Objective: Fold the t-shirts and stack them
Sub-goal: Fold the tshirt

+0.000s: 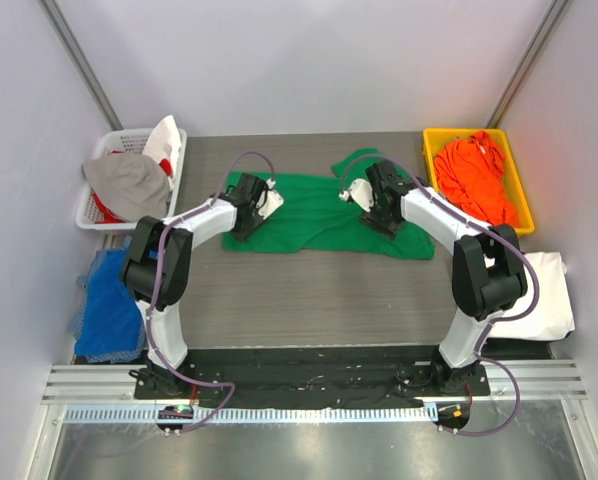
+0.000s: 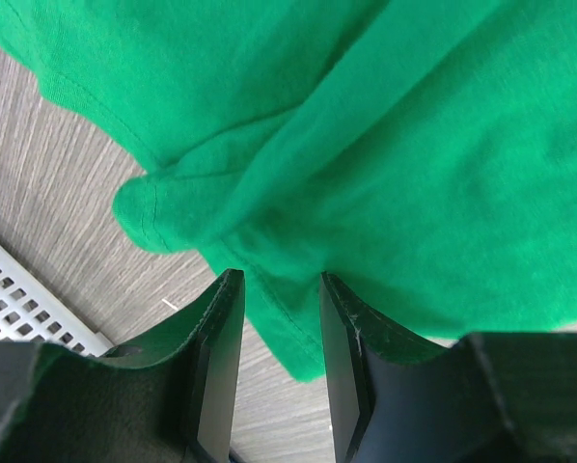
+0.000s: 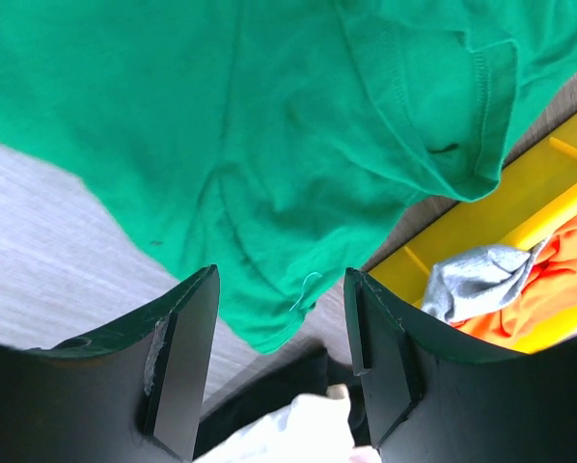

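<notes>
**Top external view.** The green t-shirt point(image 1: 319, 215) is lying spread and rumpled across the far half of the grey wood-grain worktop point(image 1: 319, 300), one sleeve pointing away from the arms. The left gripper point(image 1: 251, 215) is hanging over the shirt's left edge and the right gripper point(image 1: 382, 208) over its right part. This view is not showing how either pair of jaws stands. The orange t-shirt point(image 1: 476, 175) is sitting crumpled in a rigid yellow bin point(image 1: 431, 140) at the far right. A white t-shirt point(image 1: 549, 290) is lying beside the right arm. A white lattice basket point(image 1: 109, 140) at the far left is holding a grey cloth point(image 1: 129, 185).

**Left wrist view.** The left gripper point(image 2: 280, 280) is standing partly spread. A hemmed fold of the soft knit green t-shirt point(image 2: 414, 145) is dipping between the dark jaws, which are not pinching it. The stitching along the rolled edge is showing here only.

**Right wrist view.** The right gripper point(image 3: 281, 275) is standing wide apart, with an edge of the green t-shirt point(image 3: 269, 145) lying loose between the jaws. A double-stitched sleeve hem is draping toward the yellow bin point(image 3: 501, 222). This view alone is revealing a grey cloth point(image 3: 472, 280) beside the orange t-shirt point(image 3: 559, 280).
</notes>
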Controlling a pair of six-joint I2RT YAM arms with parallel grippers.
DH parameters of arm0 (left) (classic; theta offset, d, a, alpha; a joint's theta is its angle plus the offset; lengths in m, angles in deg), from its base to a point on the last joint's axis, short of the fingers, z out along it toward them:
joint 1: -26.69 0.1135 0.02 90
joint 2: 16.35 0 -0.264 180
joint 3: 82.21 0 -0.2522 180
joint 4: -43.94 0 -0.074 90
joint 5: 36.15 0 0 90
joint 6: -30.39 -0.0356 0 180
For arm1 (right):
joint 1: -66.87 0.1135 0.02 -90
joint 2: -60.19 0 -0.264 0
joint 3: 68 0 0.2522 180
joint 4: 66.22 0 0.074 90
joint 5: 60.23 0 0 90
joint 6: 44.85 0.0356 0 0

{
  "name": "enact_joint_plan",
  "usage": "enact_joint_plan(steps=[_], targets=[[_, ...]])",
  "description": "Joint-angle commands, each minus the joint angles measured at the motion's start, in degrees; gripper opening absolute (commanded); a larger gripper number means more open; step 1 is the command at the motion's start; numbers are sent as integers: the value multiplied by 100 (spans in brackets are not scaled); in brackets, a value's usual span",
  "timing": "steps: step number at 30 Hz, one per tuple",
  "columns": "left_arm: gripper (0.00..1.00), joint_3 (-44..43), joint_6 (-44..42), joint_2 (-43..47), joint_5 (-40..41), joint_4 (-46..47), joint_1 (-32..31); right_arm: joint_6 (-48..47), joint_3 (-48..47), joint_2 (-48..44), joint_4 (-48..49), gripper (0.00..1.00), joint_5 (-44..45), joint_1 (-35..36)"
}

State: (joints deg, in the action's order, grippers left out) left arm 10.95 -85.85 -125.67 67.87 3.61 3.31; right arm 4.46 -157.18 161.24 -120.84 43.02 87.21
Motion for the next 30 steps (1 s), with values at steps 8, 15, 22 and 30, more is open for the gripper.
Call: enact_joint_plan(steps=[8,15,22,30], targets=[[41,-321,-127,-239,145,328,26,-194,53,415,509,61,-157,-434],[40,-242,-188,-353,224,450,26,-168,509,512,825,60,-288,-522],[40,-154,-232,-538,294,591,44,-176,1037,503,1194,60,-368,-645],[39,329,-338,-362,408,784,140,-185,1398,406,1344,60,-447,-768]])
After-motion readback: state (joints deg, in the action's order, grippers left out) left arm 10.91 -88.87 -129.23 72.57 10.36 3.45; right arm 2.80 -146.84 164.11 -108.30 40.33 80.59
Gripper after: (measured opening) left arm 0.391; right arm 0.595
